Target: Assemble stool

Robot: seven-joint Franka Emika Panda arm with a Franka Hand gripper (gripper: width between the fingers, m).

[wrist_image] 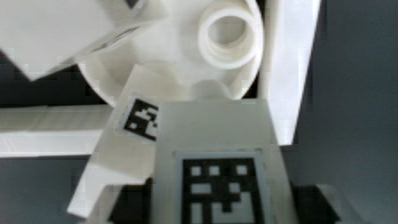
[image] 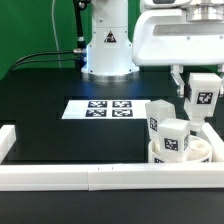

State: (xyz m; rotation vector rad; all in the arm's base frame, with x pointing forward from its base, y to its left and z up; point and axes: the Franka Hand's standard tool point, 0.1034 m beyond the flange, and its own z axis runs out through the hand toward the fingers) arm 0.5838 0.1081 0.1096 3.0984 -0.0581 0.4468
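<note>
Rails [image: 100, 178] front seat [image: 180, 155]; gripper [image: 203, 112] (jaws closed) clasps leg [image: 204, 95].

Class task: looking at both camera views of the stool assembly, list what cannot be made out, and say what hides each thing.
- Gripper fingertips: exterior view, partly covered by the tagged leg it holds.
- Seat inside: exterior view, blocked by standing legs.
- Held leg's upper end: wrist view, cut off by the edge.
- Seat hole threads: wrist view, too blurred.
</note>
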